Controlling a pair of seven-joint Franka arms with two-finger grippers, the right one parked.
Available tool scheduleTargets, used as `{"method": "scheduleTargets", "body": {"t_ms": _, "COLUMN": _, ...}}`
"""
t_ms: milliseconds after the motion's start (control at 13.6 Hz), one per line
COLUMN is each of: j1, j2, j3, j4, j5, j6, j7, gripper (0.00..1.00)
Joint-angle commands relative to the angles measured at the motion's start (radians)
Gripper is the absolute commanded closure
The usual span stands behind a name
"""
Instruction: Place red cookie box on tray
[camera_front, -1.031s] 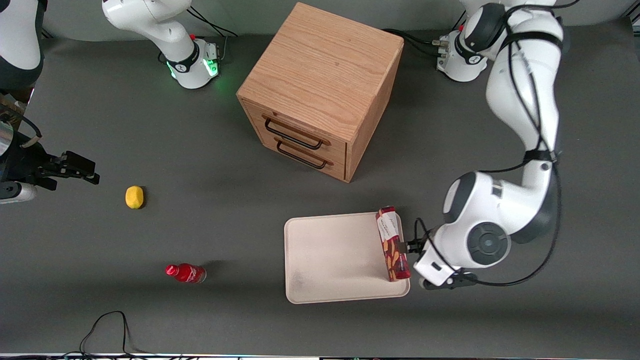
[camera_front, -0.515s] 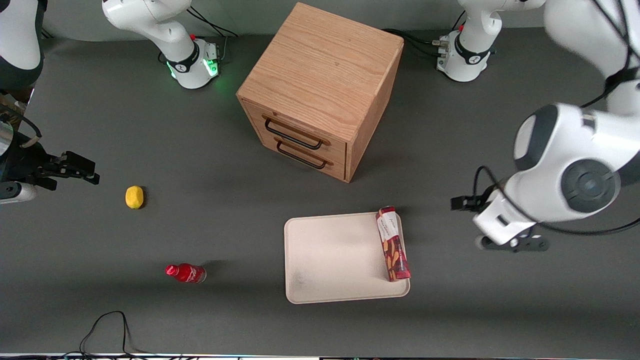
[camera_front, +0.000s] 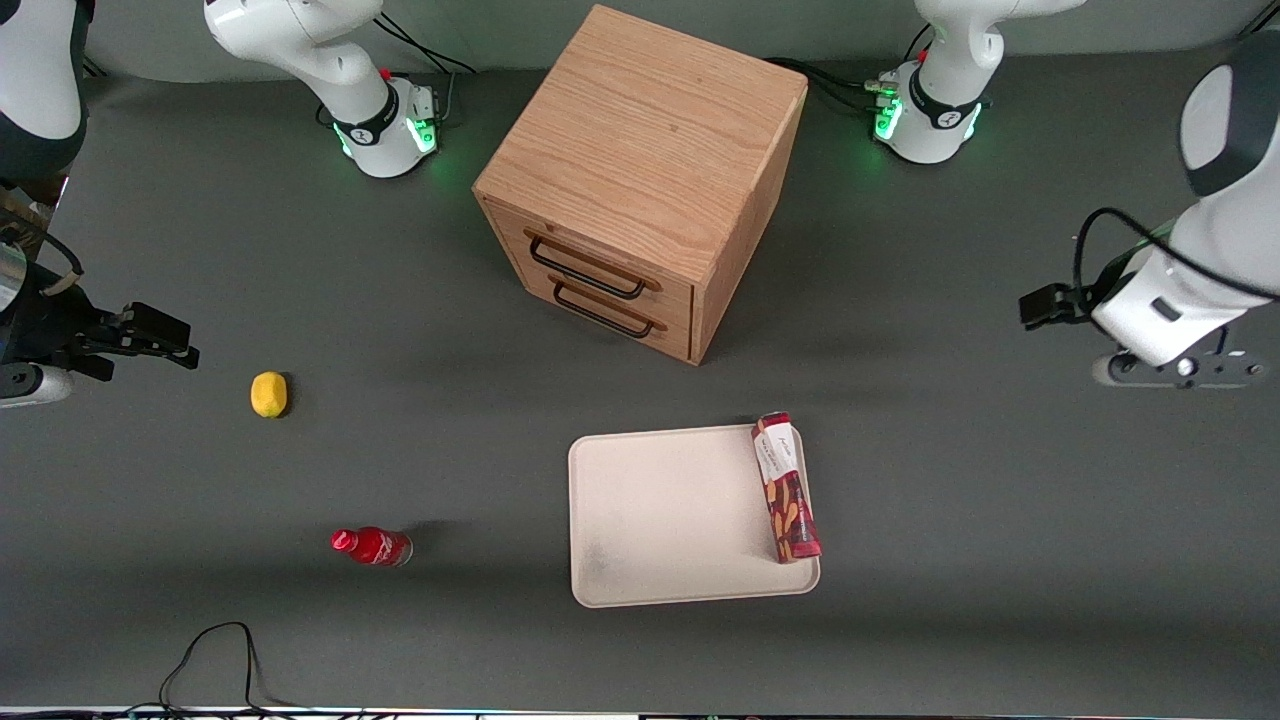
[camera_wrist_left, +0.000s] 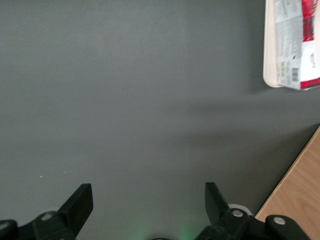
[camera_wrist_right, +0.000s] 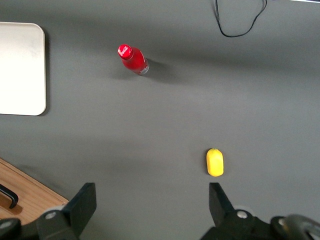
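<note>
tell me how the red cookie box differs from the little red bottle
The red cookie box is a long narrow carton with flat sides; the red bottle is short and rounded with a cap. The box lies on the tray along its edge toward the working arm; the bottle stands on the bare table toward the parked arm's end. Both are red. The gripper is open above the table, away from both.

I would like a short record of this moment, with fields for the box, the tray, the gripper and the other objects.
red cookie box: lying on the tray, along its edge toward the working arm's end
tray: flat on the table, nearer the front camera than the cabinet
gripper: open, holding nothing, above bare table, apart from the tray
cabinet: both drawers shut
other objects: red bottle, lemon
</note>
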Motion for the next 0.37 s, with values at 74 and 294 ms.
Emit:
{"method": "scheduleTargets", "body": {"t_ms": 74, "j1": -0.113, "j2": -0.091, "j3": 0.186, "j4": -0.085, "j5": -0.028, "j6": 0.011, "j7": 0.074, "gripper": 0.00}}
{"method": "scheduleTargets", "body": {"t_ms": 294, "j1": -0.126, "j2": -0.078, "j3": 0.230, "j4": -0.053, "j5": -0.056, "j6": -0.014, "j7": 0.099, "gripper": 0.00}}
